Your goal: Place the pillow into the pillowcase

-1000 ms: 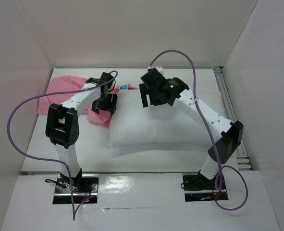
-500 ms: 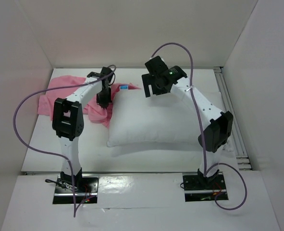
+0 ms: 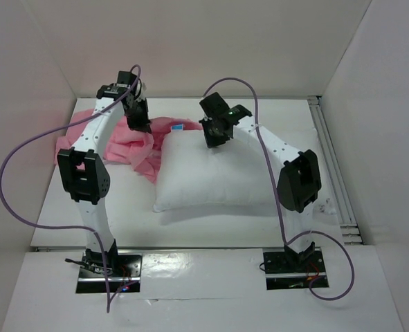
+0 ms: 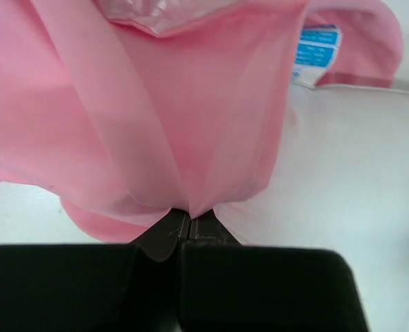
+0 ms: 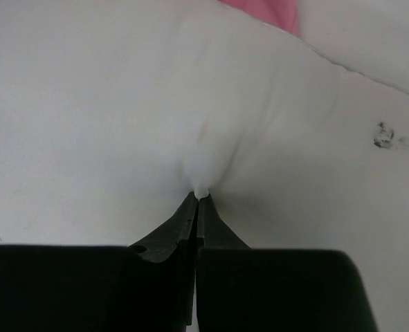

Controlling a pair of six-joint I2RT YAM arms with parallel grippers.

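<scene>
Pillow [image 3: 225, 176]: lies flat on the table [image 3: 62, 207], centre to right, wholly outside the pillowcase.
Pillowcase [image 3: 131, 138]: bunched at far left, its right edge touching the pillow's far-left corner; blue tag [image 4: 315, 52] at that edge.
Left end effector [image 4: 188, 216]: pressed together, pinching a fold of pink satin.
Right end effector [image 5: 198, 196]: pressed together, pinching a small tuck of pillow cover near the far edge.
Handling, pillow: judged light, soft and bulky. A small pinch of cover may slip, so a corner or seam should hold better.
Handling, pillowcase: judged thin, limp and slippery. Best taken at the open hem, one layer only.
Surface: smooth white table, probably low friction.
Room: white walls [image 3: 190, 41] enclose the left, far and right sides.
</scene>
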